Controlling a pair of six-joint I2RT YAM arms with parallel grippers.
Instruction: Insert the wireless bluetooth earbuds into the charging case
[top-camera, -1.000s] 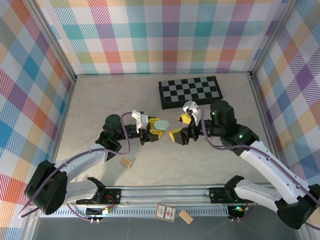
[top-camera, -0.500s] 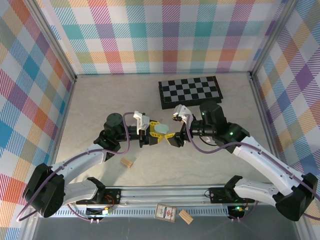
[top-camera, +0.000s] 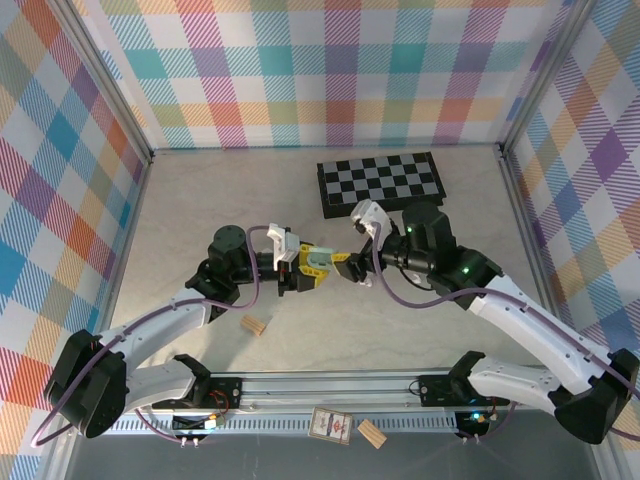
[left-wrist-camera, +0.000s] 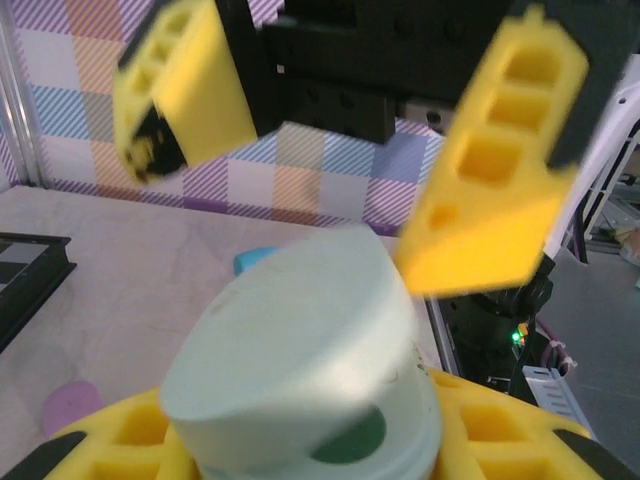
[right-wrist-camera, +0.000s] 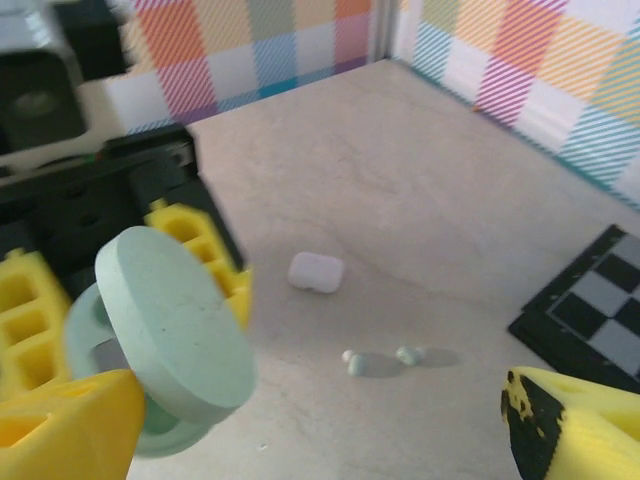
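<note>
L gripper (top-camera: 312, 266) is shut tight on the pale green case (top-camera: 320, 258). It holds the case up off the table (top-camera: 200, 200), in the middle, in front of both arms. In the L wrist view the case sits low btwn the yellow fingers (left-wrist-camera: 480, 425), w/ its round top tipped up. A dark green gap shows under the edge. In the R wrist view the lid looks like a flat round disc, lifted off the bottom half, so the case is partly open.

R gripper (top-camera: 350, 270) is right next to the case, facing the L one. Its yellow fingers (left-wrist-camera: 495, 190) stand wide apart w/ nothing btwn them. One finger is just under the lid in the R wrist view; can't tell if it touches.

The earbuds (right-wrist-camera: 358, 364): two tiny pale green ones lie side by side on the table, not in the case. A small white case (right-wrist-camera: 317, 271) lies shut near them.

L wrist view also has a blue bit (left-wrist-camera: 255, 260) and a purple round thing (left-wrist-camera: 70, 405) on the table, too blurry to say what.

Black & white checker board (top-camera: 380, 182) lies flat at the back, R side. A tan wood block (top-camera: 255, 325) lies on the table near the L arm. One more wood block (top-camera: 372, 433) and a small card (top-camera: 330, 425) lie at the near edge, past the rail.
</note>
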